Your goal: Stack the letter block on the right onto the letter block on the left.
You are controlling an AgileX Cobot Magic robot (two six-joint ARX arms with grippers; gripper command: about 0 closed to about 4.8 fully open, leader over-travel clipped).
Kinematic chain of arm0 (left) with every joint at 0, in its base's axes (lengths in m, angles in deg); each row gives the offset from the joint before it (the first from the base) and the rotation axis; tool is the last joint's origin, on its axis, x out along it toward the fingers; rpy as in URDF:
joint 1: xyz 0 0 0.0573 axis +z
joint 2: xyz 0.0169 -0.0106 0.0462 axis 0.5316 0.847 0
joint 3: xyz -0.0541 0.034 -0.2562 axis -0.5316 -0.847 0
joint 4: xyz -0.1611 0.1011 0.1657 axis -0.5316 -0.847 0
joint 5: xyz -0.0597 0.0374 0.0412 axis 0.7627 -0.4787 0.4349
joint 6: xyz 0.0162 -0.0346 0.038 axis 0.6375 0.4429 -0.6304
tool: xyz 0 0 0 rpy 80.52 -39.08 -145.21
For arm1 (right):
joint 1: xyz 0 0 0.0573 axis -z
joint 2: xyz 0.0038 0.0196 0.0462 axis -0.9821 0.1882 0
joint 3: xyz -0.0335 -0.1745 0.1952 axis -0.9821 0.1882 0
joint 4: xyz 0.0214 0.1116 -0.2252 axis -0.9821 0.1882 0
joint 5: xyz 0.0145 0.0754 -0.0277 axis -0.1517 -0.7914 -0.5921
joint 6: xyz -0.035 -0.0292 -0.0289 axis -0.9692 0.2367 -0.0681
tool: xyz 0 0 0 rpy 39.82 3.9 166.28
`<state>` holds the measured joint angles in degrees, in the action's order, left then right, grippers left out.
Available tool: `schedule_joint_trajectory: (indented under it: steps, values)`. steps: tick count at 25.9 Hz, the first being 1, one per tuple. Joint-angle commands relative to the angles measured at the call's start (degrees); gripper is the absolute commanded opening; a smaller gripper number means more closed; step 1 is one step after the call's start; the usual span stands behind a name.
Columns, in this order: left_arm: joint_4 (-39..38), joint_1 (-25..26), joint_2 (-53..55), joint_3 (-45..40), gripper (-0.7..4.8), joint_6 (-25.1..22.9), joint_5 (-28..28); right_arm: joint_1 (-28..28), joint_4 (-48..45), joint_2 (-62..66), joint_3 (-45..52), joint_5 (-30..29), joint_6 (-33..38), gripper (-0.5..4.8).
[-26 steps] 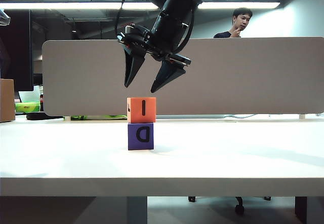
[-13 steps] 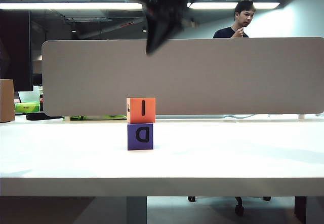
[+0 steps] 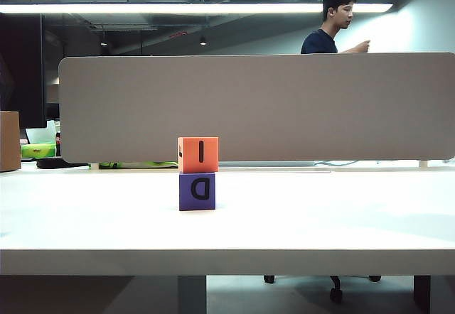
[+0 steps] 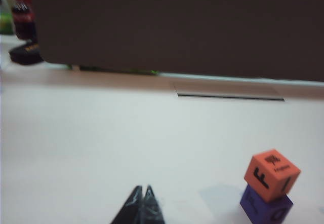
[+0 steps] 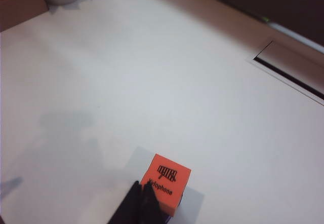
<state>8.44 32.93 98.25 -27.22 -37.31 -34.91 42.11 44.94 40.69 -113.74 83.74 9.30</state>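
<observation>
Nearest to us on the white bench (image 3: 298,222) we see the orange letter block (image 3: 198,154) sitting squarely on top of the purple letter block (image 3: 197,191), the pair standing alone out in the open. Only the right claw's fingers show in the exterior view, but from the wrist views we catch the left claw (image 4: 142,199) pinched tight and empty beside the stack, and the right claw (image 5: 141,196) closed with nothing in it, above the orange block. Farther back we have the grey divider panel (image 3: 256,108), and a man (image 3: 330,28) behind it.

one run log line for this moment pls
orange block stacked on purple block | left gripper shut, empty | right gripper shut, empty, above stack
</observation>
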Motion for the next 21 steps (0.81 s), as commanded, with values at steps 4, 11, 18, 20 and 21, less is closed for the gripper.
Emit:
schedule_joint_trajectory:
  steps: [4, 11, 18, 20, 21]
  values:
    - [4.90, -0.07, -6.80, -6.03, -0.04, 0.17, -4.31, -0.17, -19.08, -11.58, 15.47, 4.15, 1.38, -0.05]
    - [6.19, -0.07, -19.02, -13.79, -0.04, -0.20, -4.48, -0.20, -21.86, -25.97, 25.09, 9.49, 2.32, -0.05]
    - [3.17, -0.07, -21.86, -17.42, -0.04, 0.85, -4.42, -0.22, -13.81, -38.03, 26.73, 14.03, 1.25, -0.05]
    - [3.17, -0.07, -21.86, -18.25, -0.04, 0.85, -4.39, -0.20, -10.80, -40.74, 26.80, 15.02, 0.98, -0.05]
    - [3.15, -0.11, -21.86, -19.23, -0.04, 0.92, -4.35, -0.20, -8.50, -42.88, 27.04, 16.28, 0.94, -0.05]
